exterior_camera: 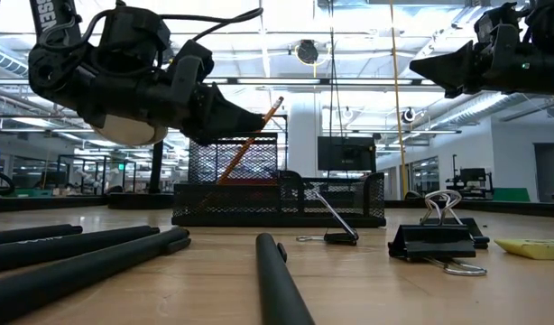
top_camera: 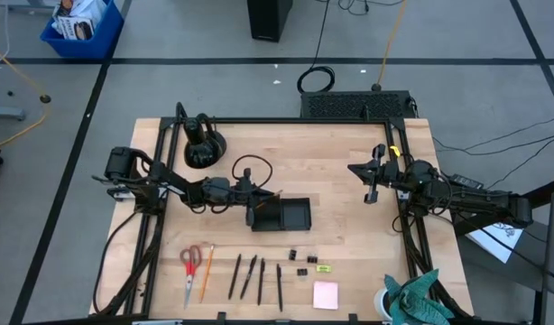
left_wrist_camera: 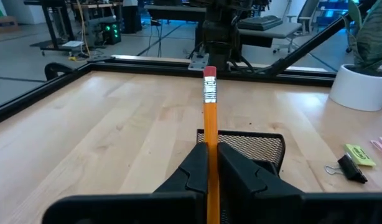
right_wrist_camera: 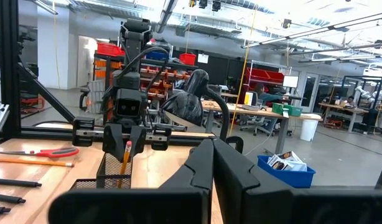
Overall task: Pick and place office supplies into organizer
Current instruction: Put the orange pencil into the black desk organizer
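Hanging over the left end of the organizer, the left pincer has an orange pencil between its fingers, eraser end up and tip pointing down into the mesh tray. That is the relation the next move turns on: the pencil's long axis leans rather than standing plumb, with its lower end already inside or just at the tray's left compartment, so letting go should drop it into the organizer. The fingers press against both sides of the shaft in the left wrist view, though the hold looks light; I judge it a grip about to slacken. Of the two arms, the left is plainly the nearer to the tray.

The right pincer waits well apart toward the worktop's right side, raised, its fingers closed on nothing.

On the worktop's near edge lie the red-handled scissors, the second pencil, the black pens, the clips, the yellow-green piece and the pink notepad.

Only the low view shows the pencil's tilt against the mesh wall; the high view shows little of the pencil but fixes where the tray sits among the rest.
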{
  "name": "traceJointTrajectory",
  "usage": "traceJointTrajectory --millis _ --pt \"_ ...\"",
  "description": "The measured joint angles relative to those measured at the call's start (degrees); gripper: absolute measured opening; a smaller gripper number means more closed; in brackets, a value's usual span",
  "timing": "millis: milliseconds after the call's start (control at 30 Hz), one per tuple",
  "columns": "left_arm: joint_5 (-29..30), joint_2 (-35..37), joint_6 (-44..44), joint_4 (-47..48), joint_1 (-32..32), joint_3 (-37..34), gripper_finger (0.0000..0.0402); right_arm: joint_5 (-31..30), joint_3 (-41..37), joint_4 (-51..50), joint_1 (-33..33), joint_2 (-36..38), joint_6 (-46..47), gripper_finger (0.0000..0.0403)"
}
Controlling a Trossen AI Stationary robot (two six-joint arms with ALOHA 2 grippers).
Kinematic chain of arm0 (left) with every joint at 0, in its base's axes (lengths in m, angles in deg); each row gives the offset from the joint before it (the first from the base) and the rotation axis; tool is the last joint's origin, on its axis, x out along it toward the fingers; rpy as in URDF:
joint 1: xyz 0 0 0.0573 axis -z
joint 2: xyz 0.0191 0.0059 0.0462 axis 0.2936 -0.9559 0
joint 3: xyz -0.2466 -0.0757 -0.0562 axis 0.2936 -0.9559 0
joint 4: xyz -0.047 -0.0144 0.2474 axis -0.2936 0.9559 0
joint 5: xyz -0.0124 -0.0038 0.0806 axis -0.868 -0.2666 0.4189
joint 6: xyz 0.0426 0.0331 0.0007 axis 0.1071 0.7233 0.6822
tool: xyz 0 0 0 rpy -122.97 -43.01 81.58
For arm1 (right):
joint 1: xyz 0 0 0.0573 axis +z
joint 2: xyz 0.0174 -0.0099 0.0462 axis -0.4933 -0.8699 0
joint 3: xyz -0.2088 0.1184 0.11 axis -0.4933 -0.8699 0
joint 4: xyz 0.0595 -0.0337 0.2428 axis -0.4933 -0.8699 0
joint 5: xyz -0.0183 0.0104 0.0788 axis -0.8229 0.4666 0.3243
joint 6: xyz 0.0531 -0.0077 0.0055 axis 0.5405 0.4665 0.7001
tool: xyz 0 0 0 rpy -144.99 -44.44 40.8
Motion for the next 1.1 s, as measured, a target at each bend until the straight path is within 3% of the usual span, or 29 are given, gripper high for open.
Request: traceJointTrajectory --millis 400,600,667,767,900,1000,1100 --pt "-1.5 0.0 -0.8 5.7 0.0 3.7 0.0130 0.0 0.0 0.0 0.0 0.0 0.0 0.0004" --pt "-1.3 1.5 1.6 15.9 0.8 9.3 0.0142 0.0 0.0 0.0 0.0 0.0 0.0 0.0004" --pt "1.6 4.0 2.1 24.9 2.3 13.1 0.0142 0.0 0.0 0.0 0.0 0.0 0.0 0.0004" --pt "11.6 7.9 -0.1 48.7 5.6 21.1 0.0143 0.0 0.0 -0.2 0.0 0.0 0.0 0.0004" --pt "24.1 9.2 -12.3 81.6 11.7 34.6 0.0143 0.0 0.0 -0.5 0.0 0.0 0.0 0.0004" --pt "24.9 8.9 -26.3 103.3 16.7 44.0 0.0143 -0.2 0.0 -0.4 0.0 0.0 0.0 0.0004" --pt "20.7 7.8 -44.4 118.5 21.5 49.5 0.0143 -0.2 0.0 -0.4 0.0 0.0 0.0 0.0004"
